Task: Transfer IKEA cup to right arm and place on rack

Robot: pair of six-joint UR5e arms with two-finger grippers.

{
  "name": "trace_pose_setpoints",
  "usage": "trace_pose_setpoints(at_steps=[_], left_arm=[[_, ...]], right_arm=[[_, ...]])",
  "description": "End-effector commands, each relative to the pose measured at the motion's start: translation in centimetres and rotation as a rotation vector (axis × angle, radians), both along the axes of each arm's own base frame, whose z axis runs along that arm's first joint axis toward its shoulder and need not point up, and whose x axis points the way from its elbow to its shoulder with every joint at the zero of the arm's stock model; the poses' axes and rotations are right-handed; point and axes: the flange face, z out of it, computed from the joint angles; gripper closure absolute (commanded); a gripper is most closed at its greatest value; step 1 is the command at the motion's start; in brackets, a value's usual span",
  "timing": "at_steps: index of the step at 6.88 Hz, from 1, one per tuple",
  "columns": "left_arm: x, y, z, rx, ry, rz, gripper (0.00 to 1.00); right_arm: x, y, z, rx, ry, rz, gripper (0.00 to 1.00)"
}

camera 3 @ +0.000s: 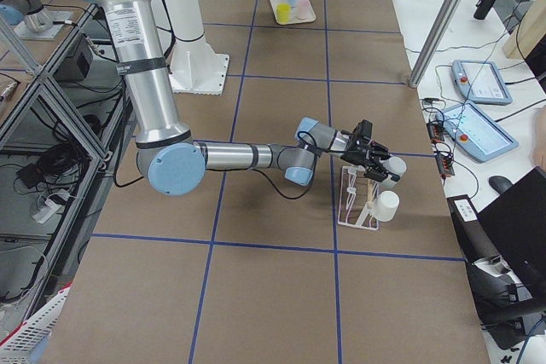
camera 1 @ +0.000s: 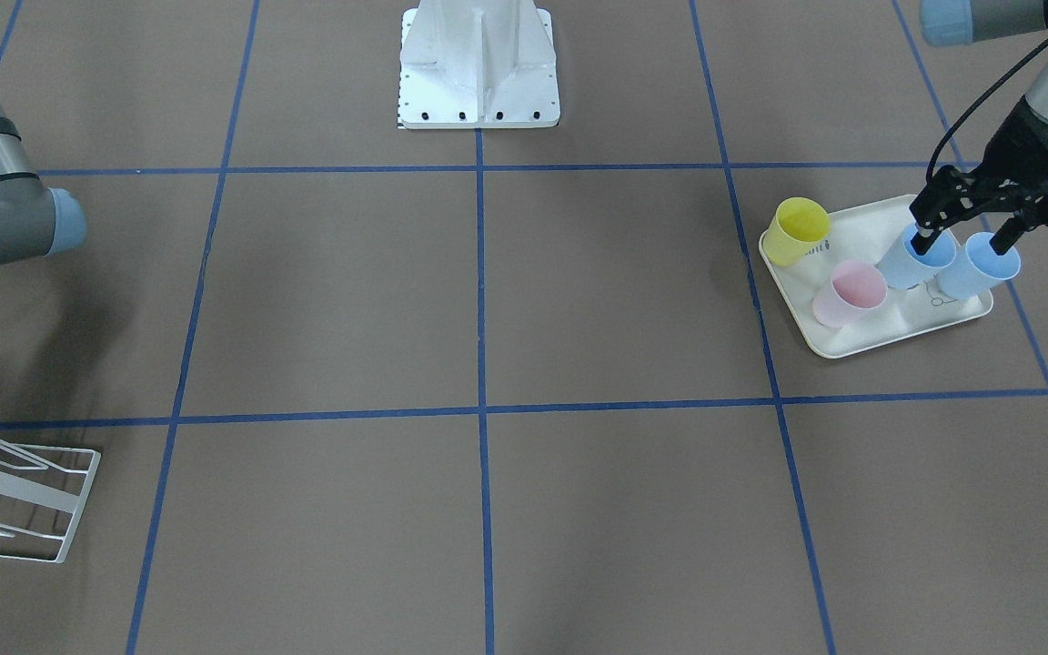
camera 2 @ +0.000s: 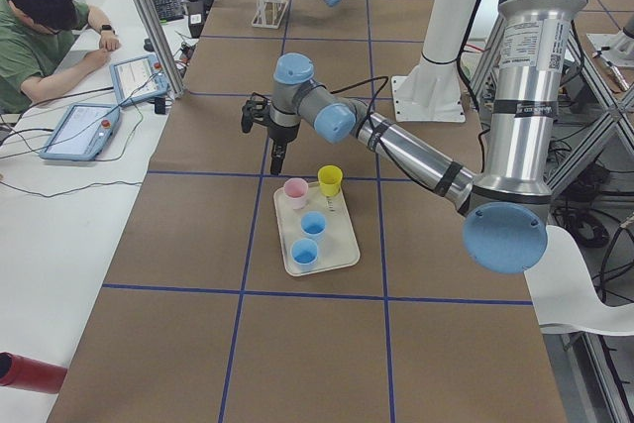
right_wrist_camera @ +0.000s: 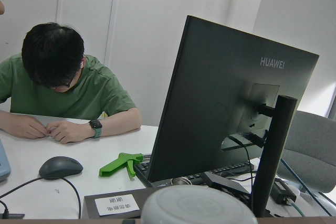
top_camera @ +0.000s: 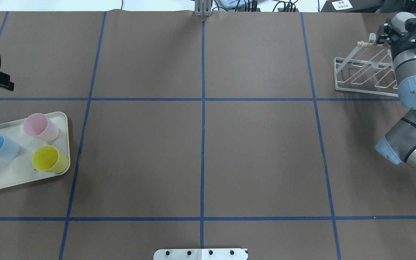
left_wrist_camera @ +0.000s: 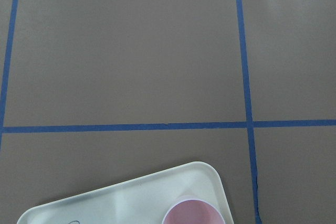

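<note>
While the left claw (camera 1: 962, 242) hangs with its fingers spread wide, it grips nothing. At the right of the front-facing view its two fingertips overlap the mouths of a blue cup (camera 1: 901, 268) and a second blue cup (camera 1: 974, 275), but the left side view shows the claw raised above the cups, off the tray's far edge by the pink cup (camera 1: 847, 298). A yellow cup (camera 1: 797, 235) stands at the tray's upper left corner. All four cups sit upright on the cream tray (camera 1: 861, 341), on the brown worktop (camera 1: 624, 300). Far across it, at lower left, stands the white wire rack (camera 1: 28, 494). The right claw (camera 3: 374, 164) is at the rack's top, its fingers about a white cup; I cannot tell whether it is closed on it.
</note>
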Motion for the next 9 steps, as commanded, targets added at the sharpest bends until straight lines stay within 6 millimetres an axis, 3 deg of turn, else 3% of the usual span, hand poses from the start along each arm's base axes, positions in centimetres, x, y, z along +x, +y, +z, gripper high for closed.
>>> trace_pose_setpoints(at_steps=[1, 6, 7, 8, 9], left_arm=[[-0.12, 0.08, -0.29, 0.0, 0.005, -0.007, 0.0], [-0.02, 0.07, -0.5, -0.001, 0.009, -0.008, 0.0], [-0.01, 0.05, -0.43, -0.002, 0.008, -0.008, 0.0], [0.01, 0.02, -0.36, -0.003, 0.007, -0.007, 0.0], [-0.01, 0.02, -0.22, -0.003, 0.005, -0.007, 0.0]], right_arm=[[0.25, 0.4, 0.69, -0.008, 0.005, 0.002, 1.0], [0.59, 0.53, 1.1, -0.015, 0.006, 0.008, 1.0], [0.55, 0.47, 1.02, -0.015, 0.006, 0.008, 0.78], [0.6, 0.39, 0.93, -0.014, 0.005, 0.01, 0.2], [0.58, 0.34, 0.82, -0.011, 0.003, 0.011, 0.02]])
